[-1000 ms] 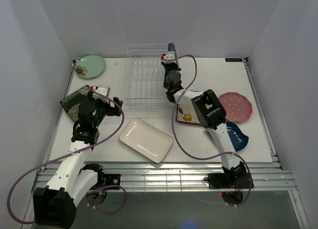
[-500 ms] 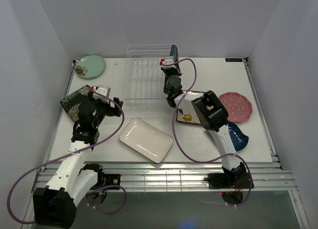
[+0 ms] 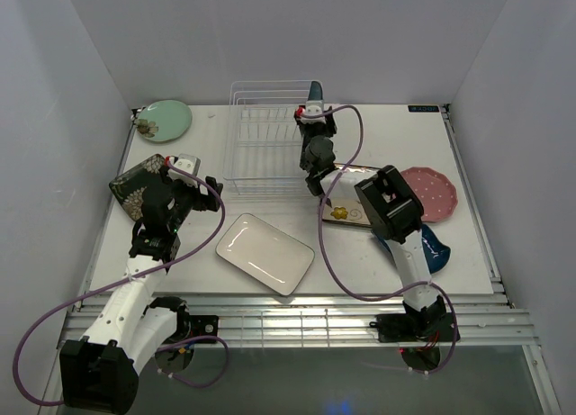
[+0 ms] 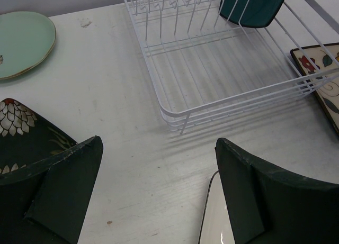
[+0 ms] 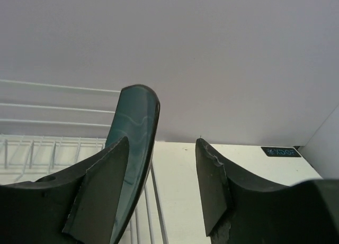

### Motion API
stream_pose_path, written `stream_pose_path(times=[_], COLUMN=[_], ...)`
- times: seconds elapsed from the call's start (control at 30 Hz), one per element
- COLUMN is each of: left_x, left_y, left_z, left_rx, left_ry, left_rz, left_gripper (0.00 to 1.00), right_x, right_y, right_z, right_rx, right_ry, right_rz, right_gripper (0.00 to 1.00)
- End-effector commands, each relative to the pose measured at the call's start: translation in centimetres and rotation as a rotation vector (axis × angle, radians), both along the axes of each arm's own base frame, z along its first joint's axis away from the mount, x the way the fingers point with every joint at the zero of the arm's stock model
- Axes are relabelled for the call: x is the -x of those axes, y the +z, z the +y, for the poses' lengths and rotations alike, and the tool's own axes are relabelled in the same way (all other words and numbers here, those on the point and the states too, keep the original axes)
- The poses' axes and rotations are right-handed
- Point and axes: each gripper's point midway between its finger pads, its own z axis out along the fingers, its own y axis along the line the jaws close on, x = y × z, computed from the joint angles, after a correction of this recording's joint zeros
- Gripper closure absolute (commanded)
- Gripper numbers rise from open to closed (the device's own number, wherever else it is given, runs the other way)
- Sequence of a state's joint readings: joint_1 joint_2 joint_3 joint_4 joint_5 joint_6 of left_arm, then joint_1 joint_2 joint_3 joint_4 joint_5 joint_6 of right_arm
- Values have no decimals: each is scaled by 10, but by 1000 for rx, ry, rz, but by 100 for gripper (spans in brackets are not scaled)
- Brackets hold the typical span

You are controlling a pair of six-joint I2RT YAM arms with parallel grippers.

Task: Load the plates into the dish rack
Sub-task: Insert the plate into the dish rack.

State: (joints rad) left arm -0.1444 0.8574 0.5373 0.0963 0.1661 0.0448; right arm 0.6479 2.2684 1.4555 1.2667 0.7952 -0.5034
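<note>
The teal square plate point(image 3: 315, 93) point(image 5: 135, 127) stands on edge at the right end of the white wire dish rack point(image 3: 261, 185) point(image 4: 228, 109). My right gripper point(image 3: 313, 120) point(image 5: 161, 186) is open around the plate's top. Its left finger lies against the plate and its right finger stands apart. My left gripper point(image 3: 209, 186) point(image 4: 159, 191) hangs open over the bare table. It is between the dark floral plate point(image 3: 135, 185) point(image 4: 21, 127) and the white rectangular plate point(image 3: 265, 253) point(image 4: 212, 223), holding nothing.
A pale green round plate point(image 3: 164, 120) point(image 4: 24, 43) lies at the back left. A patterned square plate point(image 3: 346, 208) point(image 4: 318, 69) lies just right of the rack. Right of that are a pink round plate point(image 3: 427, 193) and a dark blue plate point(image 3: 430, 250). White walls enclose the table.
My right gripper has gone from shut to open and let go of the teal plate, which now stands in the rack. The right arm shifted slightly right. The left arm has not moved.
</note>
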Motion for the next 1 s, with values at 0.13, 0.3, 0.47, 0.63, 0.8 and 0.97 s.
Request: stream_pose_path(times=[0.13,0.3,0.47,0.63,0.8,0.97], left_x=[3,3,4,4,4,3], left_y=[7,8,9,8,8,5], left_z=[-3,-5,-4,-5,-5,-5], left_rx=[2,4,4,3,3,3], left_ry=[-16,-27,-27,-29,-27,-30], left_rz=[-14,-15,-17,-11,-11,-3], left_gripper=[2,2,2,2,2,2], right_x=[18,14,25,51,87,116], right_y=[90,93,86,80,60,37], right_z=[-1,10,5,-12,-30,-39], right_rx=[-237,-283,-334,-376,-402,-484], right_ry=[88,136,178,170,202,206], right_rz=[-90,44,212,300,372,466], right_gripper=[37,30,3,10,10,10])
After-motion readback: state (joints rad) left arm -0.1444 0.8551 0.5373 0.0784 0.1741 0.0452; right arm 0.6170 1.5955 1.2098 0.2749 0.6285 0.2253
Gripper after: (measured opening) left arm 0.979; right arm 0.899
